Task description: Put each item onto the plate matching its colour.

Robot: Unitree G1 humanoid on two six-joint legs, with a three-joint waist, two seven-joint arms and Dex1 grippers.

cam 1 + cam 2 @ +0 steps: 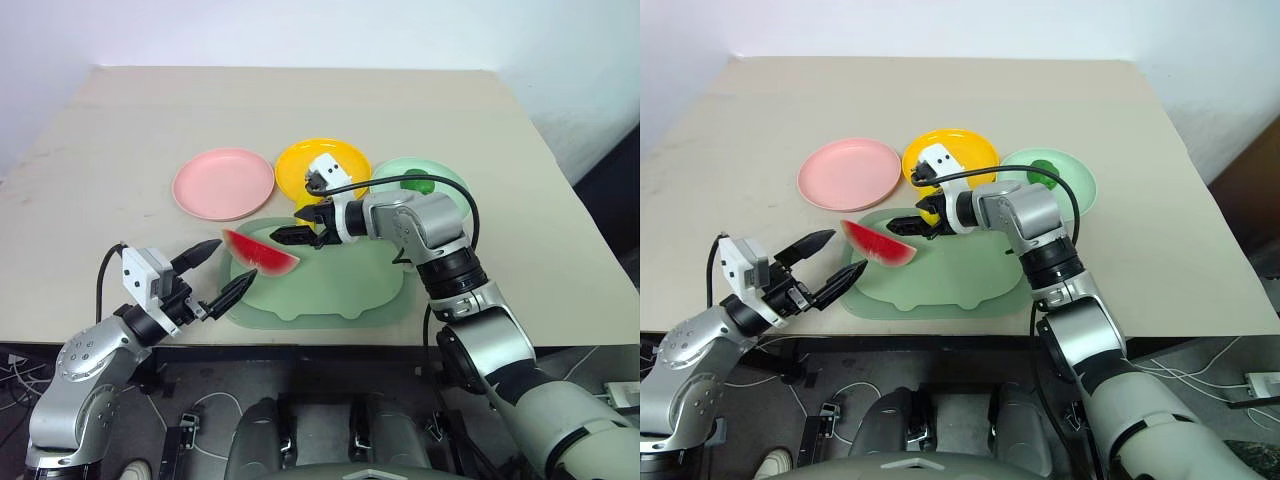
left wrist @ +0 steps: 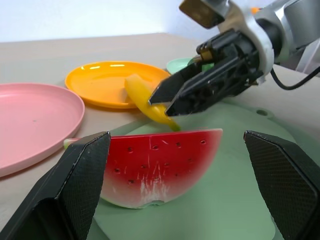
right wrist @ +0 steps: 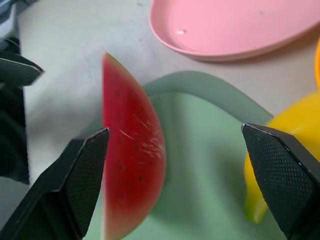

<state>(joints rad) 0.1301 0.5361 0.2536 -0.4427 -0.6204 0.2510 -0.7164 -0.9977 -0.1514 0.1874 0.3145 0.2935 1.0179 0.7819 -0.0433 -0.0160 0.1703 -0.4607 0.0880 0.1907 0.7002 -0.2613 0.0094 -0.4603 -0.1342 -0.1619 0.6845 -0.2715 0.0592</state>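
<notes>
The right claw and banana crowd the watermelon wedge's far side; its near side lies open.

The head's two eyes look forward and steeply down from above the near table edge, taking in both arms and all the plates from a fair way off. Each wrist camera sits low and very close, sighting along its own fingers. Both wrist views share the watermelon wedge, the banana and the pink plate, seen from opposite sides.
</notes>
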